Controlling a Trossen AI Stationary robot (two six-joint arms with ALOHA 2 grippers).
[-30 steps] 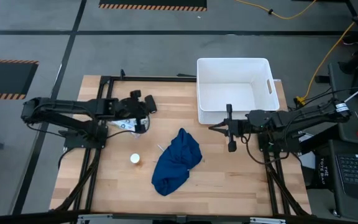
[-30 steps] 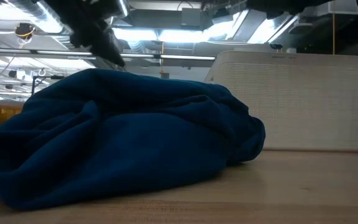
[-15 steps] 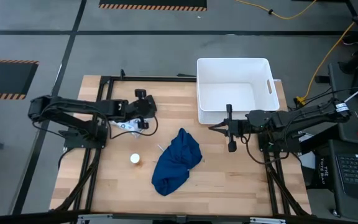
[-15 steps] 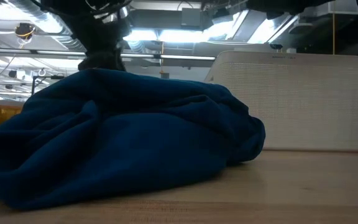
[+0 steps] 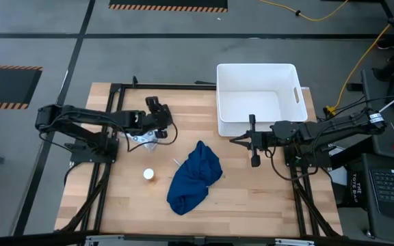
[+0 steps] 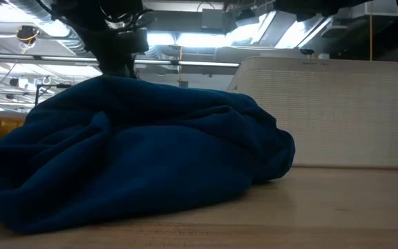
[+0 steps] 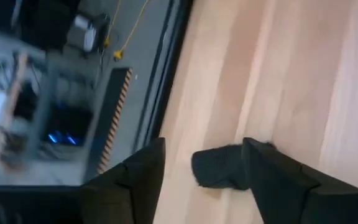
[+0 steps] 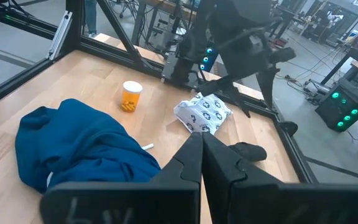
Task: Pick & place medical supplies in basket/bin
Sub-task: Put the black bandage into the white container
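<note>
My left gripper [image 5: 157, 117] hangs open over the table's left half. The small black cylinder [image 7: 219, 173] lies on the wood well below its fingers, and also shows in the right wrist view [image 8: 247, 151]. Just near of it the white packet [image 5: 142, 139] lies flat. The white-orange round item [image 5: 148, 175] stands nearer the front. The dark-blue cloth [image 5: 193, 176] lies crumpled at mid-table. The white bin [image 5: 257, 99] stands at the far right. My right gripper [image 5: 237, 141] is shut, holds nothing, and points left just near of the bin. My left gripper stands open, its fingers well above the black cylinder. In the left wrist view one finger [image 7: 260, 171] overlaps the cylinder's end [image 7: 240, 169]. It does not touch the cylinder. The cylinder lies on its side on the table.
A black metal frame [image 5: 115, 89] runs along the table's far and left edges. Bare wood lies between the cloth and the bin. In the low view the cloth [image 6: 130, 159] fills the foreground, with the bin's wall [image 6: 330, 114] behind it.
My left gripper has opened, shifted a little toward the table's far edge and turned more upright. My right gripper, the cloth and the bin have kept still.
</note>
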